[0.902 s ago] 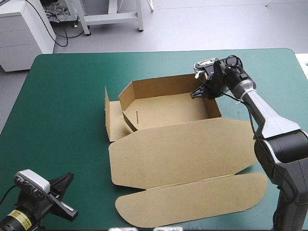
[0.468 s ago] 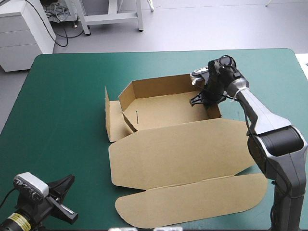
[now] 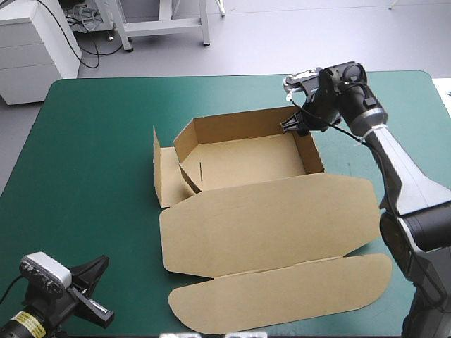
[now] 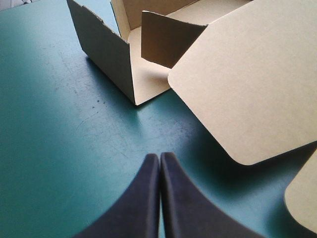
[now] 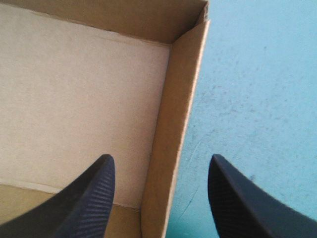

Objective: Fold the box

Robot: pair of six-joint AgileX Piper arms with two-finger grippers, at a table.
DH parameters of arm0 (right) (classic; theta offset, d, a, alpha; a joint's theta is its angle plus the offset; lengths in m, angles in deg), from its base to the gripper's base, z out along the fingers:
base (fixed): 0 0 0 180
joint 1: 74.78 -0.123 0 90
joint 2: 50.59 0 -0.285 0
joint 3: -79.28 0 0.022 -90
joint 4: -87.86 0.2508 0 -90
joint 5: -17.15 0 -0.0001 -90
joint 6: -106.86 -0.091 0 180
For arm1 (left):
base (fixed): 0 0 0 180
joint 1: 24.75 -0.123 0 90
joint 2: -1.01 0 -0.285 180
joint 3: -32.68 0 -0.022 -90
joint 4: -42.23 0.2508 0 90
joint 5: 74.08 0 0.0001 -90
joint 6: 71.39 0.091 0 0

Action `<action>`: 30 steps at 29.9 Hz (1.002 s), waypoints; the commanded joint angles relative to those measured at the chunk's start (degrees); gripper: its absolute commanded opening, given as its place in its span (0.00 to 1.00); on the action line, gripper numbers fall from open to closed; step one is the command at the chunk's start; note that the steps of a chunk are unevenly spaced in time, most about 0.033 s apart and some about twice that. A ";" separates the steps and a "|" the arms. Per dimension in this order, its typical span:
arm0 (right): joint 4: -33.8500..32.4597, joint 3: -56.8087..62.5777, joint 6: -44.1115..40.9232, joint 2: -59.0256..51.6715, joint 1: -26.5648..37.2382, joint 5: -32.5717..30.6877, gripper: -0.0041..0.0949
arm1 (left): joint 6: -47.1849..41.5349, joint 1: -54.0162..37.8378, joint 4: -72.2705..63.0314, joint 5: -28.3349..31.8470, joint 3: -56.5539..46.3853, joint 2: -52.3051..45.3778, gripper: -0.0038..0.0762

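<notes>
**Tray up, lid flat, right gripper astride a wall**

The box (image 3: 246, 165) sits mid-table on the cover (image 3: 91, 141), a little right of centre. It is an open tray. The far wall and the right wall (image 5: 173, 124) stand upright and meet in a square corner. On the left, a side panel (image 4: 106, 49) stands on edge out from the tray, with a shorter tab (image 4: 166, 39) slanting inward behind it. The lid (image 3: 268, 222) lies flat toward the near edge, and a long rounded flap (image 3: 282, 292) lies flat beyond its fold line.

The right gripper (image 3: 292, 125) hangs over the tray's far right corner with its fingers spread wide. One is above the tray floor and the other above the cover outside. The right wall runs between them with a gap on each side. It holds nothing.

The left gripper (image 4: 159, 158) is at the table's near left corner, over bare cover. Its fingers are pressed together into one arch with nothing between them. The side panel and the lid's rounded corner lie ahead of it, well apart.

Just before, the right gripper was lower and farther in, down inside the tray by the right wall. Now it is up and back at the far corner. The box keeps the same shape and place, and the left gripper has not moved.
</notes>
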 commanded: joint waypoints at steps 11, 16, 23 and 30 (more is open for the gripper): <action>-2.07 -1.80 0.50 -9.71 0.22 -0.73 0.58 | -0.33 -0.07 0.09 3.95 1.16 0.75 0.04; -2.64 -1.80 0.70 -5.53 0.22 -0.73 0.58 | -0.33 -0.07 0.09 3.95 1.16 0.75 0.04; -2.64 -1.80 0.70 2.22 0.32 -0.73 0.58 | -0.33 -0.07 0.09 3.95 1.16 0.75 0.04; 0.08 -1.80 0.28 7.48 2.11 -0.73 0.50 | -0.33 -0.07 0.09 3.95 1.16 0.75 0.04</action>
